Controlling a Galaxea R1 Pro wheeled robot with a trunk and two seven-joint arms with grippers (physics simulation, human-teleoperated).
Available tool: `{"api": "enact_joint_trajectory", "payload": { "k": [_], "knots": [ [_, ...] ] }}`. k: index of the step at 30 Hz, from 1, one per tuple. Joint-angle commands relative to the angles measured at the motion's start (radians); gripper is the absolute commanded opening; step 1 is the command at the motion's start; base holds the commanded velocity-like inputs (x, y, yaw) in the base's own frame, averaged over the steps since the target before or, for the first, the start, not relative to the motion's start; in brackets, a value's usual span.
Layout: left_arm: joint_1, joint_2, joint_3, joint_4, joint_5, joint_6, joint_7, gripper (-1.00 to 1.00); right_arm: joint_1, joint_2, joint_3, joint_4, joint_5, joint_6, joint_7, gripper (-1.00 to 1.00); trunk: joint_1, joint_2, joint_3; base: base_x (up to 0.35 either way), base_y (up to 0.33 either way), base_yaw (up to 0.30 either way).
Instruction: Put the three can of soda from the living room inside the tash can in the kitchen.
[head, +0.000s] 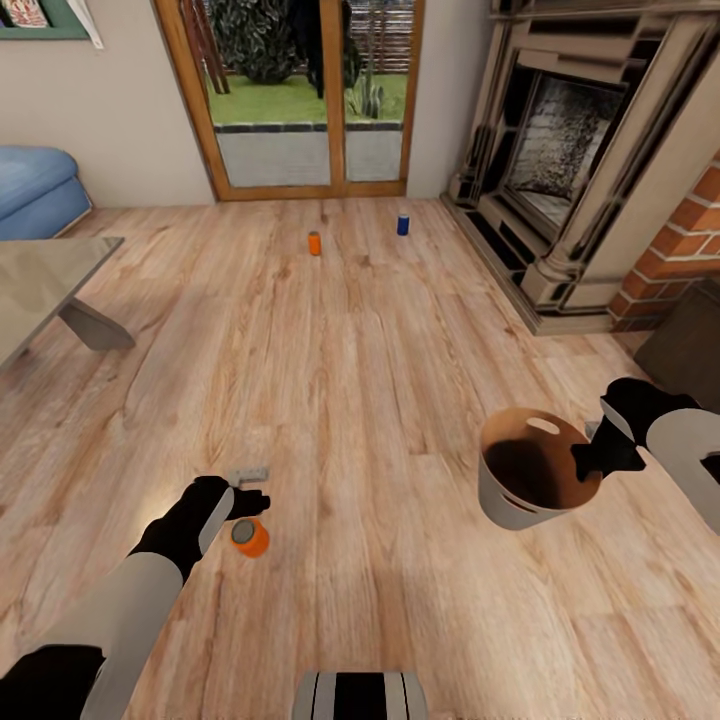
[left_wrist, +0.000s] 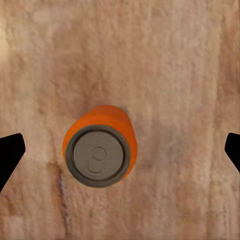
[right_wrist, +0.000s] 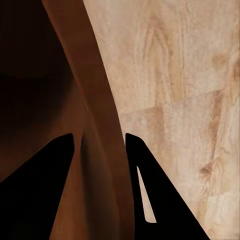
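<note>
An orange soda can (head: 250, 537) stands upright on the wood floor, and my left gripper (head: 248, 488) hovers just above it. In the left wrist view the can's grey top (left_wrist: 100, 150) lies between the fingertips (left_wrist: 10, 155), which are spread wide; the left gripper (left_wrist: 120, 152) is open and not touching it. My right gripper (head: 600, 455) is shut on the rim of the trash can (head: 525, 490), held a little above the floor. The bin's brown wall (right_wrist: 95, 100) is pinched between the fingers (right_wrist: 155, 185). A second orange can (head: 314, 243) and a blue can (head: 403, 224) stand far off near the glass doors.
A glass coffee table (head: 40, 280) and a blue sofa (head: 35, 190) are at the left. The dark fireplace (head: 560, 150) with red brick lines the right, and a dark box (head: 690, 350) sits beside it. Wood-framed glass doors (head: 310, 100) are straight ahead.
</note>
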Motion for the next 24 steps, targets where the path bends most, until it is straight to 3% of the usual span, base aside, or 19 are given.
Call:
{"api": "enact_joint_trajectory", "payload": {
  "k": [1,6,13,24],
  "knots": [
    [0.000,0.001,-0.001,-0.001,0.000,-0.001,-0.001,1.00,0.000,0.001,-0.012,-0.001,-0.012,0.002,0.000,-1.00,0.000,0.000,-0.001,0.022,0.129,0.000],
    [0.000,0.001,0.000,-0.003,0.000,-0.002,-0.001,1.00,0.000,0.006,-0.012,-0.001,-0.007,0.002,0.000,-1.00,0.000,0.000,-0.009,0.014,0.153,0.000],
    [0.001,0.003,-0.001,-0.042,-0.001,-0.003,-0.001,1.00,0.000,0.018,-0.012,-0.001,0.037,0.002,0.000,-1.00,0.000,0.000,-0.017,0.003,0.039,0.000],
    [0.001,0.001,0.002,-0.071,-0.001,-0.003,0.003,1.00,0.000,0.020,-0.012,-0.001,0.043,0.002,0.000,-1.00,0.001,-0.001,-0.025,0.000,0.002,0.000]
  ]
}}
